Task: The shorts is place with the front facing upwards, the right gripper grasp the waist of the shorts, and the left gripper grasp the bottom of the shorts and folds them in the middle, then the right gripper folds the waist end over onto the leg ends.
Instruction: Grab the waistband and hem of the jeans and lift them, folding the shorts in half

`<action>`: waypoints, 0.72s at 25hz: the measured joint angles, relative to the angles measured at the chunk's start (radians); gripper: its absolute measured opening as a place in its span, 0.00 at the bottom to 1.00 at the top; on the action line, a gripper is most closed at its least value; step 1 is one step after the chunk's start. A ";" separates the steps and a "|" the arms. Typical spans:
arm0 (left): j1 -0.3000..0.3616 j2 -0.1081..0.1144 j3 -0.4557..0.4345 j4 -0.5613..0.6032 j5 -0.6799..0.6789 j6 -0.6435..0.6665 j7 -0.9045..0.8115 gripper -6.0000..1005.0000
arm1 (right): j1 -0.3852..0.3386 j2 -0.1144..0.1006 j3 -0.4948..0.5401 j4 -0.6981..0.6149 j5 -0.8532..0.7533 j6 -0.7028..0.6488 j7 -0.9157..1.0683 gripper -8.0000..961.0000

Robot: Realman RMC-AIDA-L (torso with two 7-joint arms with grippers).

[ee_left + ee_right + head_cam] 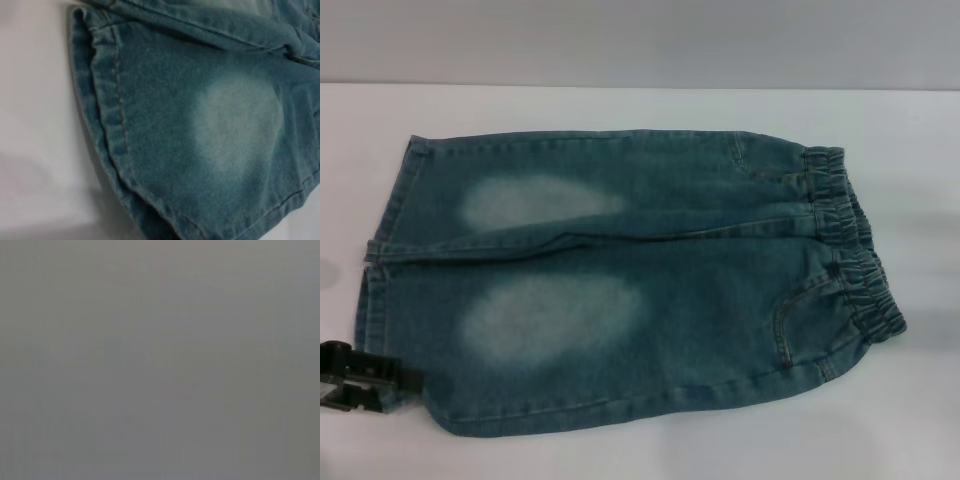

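Blue denim shorts (620,280) lie flat on the white table (620,455), front side up, with two faded patches on the legs. The elastic waist (850,245) points to the right and the leg hems (380,270) to the left. My left gripper (360,378) is a black shape at the near left corner, beside the hem of the nearer leg. The left wrist view shows that leg hem (107,120) and a pale patch (235,125) close up, with no fingers showing. The right gripper is out of view; its wrist view shows only plain grey.
The white table extends around the shorts on all sides, with a grey wall (640,40) behind its far edge.
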 joint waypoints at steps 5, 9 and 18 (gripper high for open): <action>-0.003 -0.003 0.000 0.000 0.000 0.004 0.001 0.73 | 0.000 0.000 0.005 0.000 0.000 0.003 0.000 0.82; -0.003 -0.004 0.000 0.000 0.001 0.000 0.001 0.64 | 0.000 0.000 0.004 0.000 0.000 0.006 0.000 0.82; -0.005 -0.005 0.002 0.006 0.006 -0.017 -0.007 0.47 | 0.001 0.000 0.004 0.000 0.000 0.008 0.000 0.82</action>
